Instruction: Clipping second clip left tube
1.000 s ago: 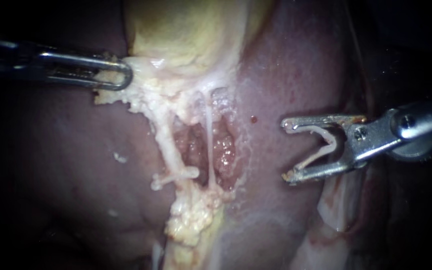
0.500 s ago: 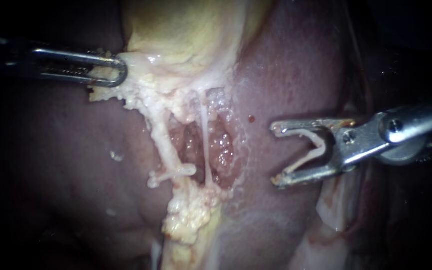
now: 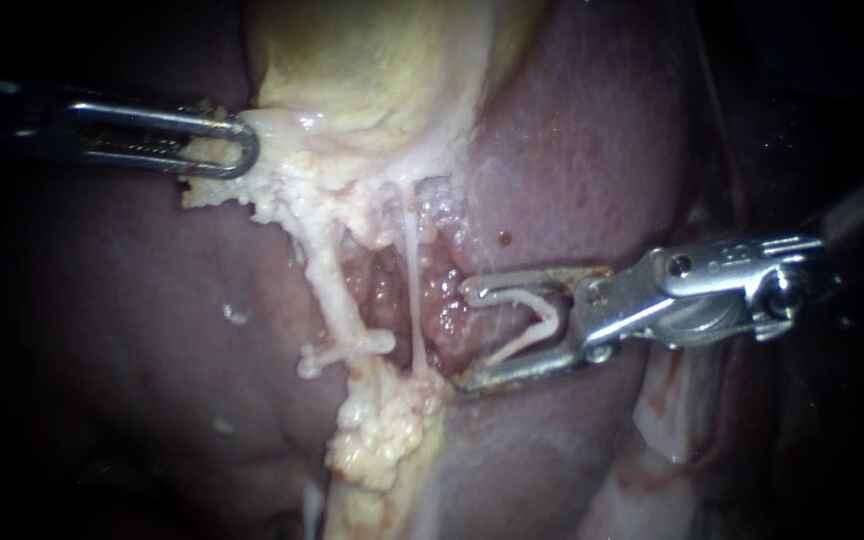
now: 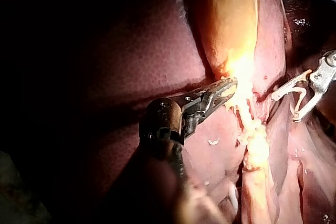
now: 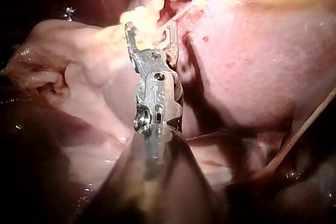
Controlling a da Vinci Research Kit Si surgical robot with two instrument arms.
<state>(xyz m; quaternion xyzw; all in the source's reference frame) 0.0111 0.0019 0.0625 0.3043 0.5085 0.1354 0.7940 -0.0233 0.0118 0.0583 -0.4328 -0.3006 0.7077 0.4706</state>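
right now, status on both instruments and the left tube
left instrument shut on tissue. right instrument holds loaded clip, short of left tube. right tube in between.

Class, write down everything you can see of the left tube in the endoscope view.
The left tube is a pale cream strand, thicker than the thin right tube beside it. It slants from the fatty tissue under the yellowish gallbladder down to a lumpy yellow fat pad, stretched taut beside a reddish hollow in the liver. A white clip sits across its lower part, ends protruding both sides. The right instrument, carrying an open clip, does not touch it.
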